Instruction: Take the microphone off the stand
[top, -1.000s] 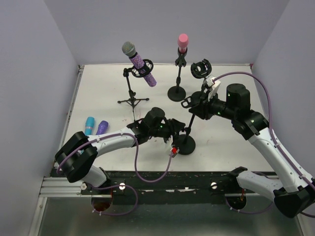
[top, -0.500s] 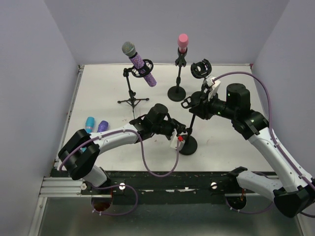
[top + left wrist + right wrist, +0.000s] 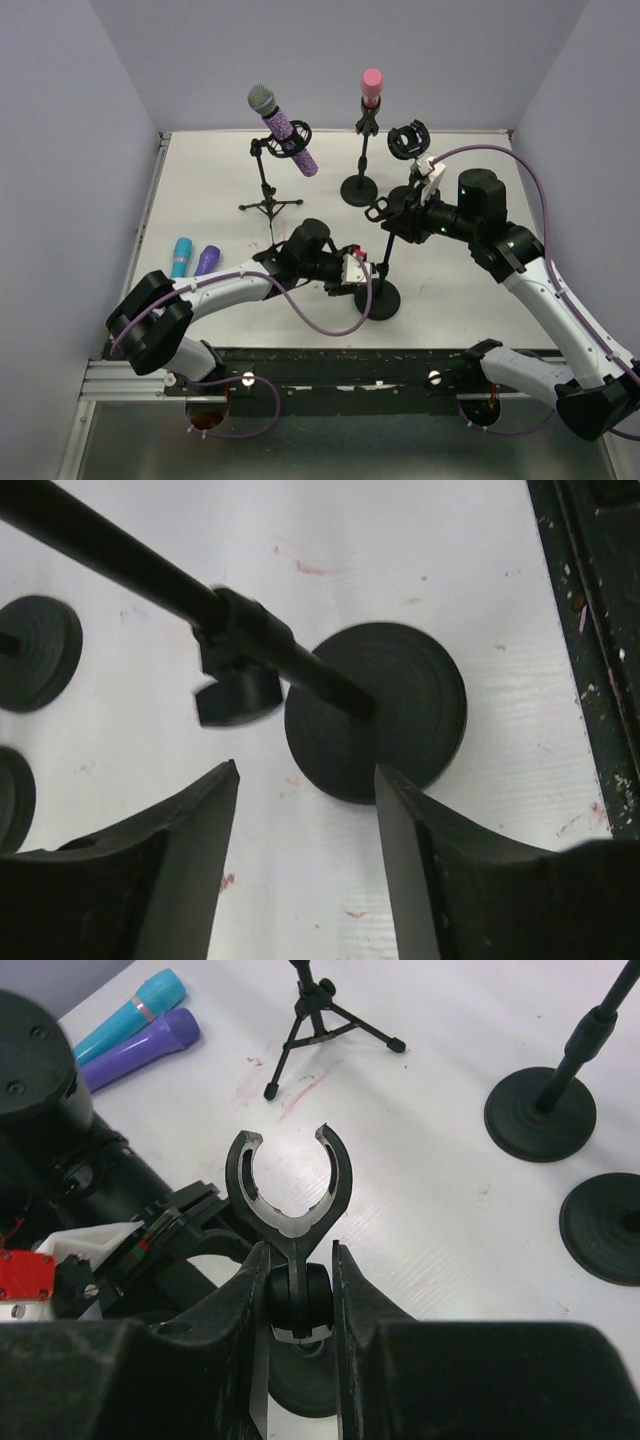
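Table [image 3: 200,200]: left arm [image 3: 230,285] low, jaws apart; right arm [image 3: 480,215] seemingly gripping stand [image 3: 290,1185].

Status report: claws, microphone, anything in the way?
Left claw open, empty, above stand base. Right claw shut on empty clip. Sparkly purple microphone and pink microphone both mounted. Nothing blocking.

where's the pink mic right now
In the top view, the pink mic stands upright in its round-base stand at the far middle of the table, between the glittery purple mic and an empty black clip.
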You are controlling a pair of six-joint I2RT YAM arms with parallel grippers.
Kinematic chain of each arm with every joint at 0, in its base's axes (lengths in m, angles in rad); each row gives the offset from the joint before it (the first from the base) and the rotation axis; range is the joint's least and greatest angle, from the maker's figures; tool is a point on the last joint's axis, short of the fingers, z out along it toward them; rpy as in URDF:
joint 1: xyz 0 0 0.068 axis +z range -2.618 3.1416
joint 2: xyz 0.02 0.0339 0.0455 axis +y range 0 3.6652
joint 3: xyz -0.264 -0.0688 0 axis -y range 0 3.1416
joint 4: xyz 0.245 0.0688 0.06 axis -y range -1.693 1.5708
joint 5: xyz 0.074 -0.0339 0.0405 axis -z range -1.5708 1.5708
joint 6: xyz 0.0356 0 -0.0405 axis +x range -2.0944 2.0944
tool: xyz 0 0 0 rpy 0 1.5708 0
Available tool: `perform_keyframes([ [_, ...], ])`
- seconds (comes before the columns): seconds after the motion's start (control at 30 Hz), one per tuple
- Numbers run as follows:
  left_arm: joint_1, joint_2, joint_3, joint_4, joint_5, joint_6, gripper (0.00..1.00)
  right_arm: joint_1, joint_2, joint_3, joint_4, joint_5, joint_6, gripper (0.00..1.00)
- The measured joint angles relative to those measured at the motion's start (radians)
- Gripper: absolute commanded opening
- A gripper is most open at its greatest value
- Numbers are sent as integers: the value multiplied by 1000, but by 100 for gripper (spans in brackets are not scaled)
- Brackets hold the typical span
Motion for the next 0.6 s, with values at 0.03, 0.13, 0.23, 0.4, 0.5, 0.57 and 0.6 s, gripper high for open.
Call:
perform_keyframes([
  [0.03, -10, -32, -52, 31, -43, -1, 68, 0, 3, 1, 1, 0, 3, 1],
  [0.13, -32, -95, -145, 93, -130, 49, 68, 0, 10, 3, 8, 0, 8, 1],
  [0.23, -42, -109, -163, 162, -182, 153, 67, 0, 12, 3, 11, -1, 10, 1],
  [0.4, -42, -109, -167, 283, -231, 372, 59, 0, 16, 3, 20, -1, 11, 1],
  [0.5, -45, -109, -167, 306, -228, 516, 55, 0, 17, 3, 22, -1, 23, 1],
  [0.57, -46, -109, -167, 302, -220, 587, 53, 0, 17, 3, 22, 0, 26, 1],
  [0.6, -47, -109, -167, 296, -216, 613, 52, 0, 17, 3, 23, 0, 26, 1],
])
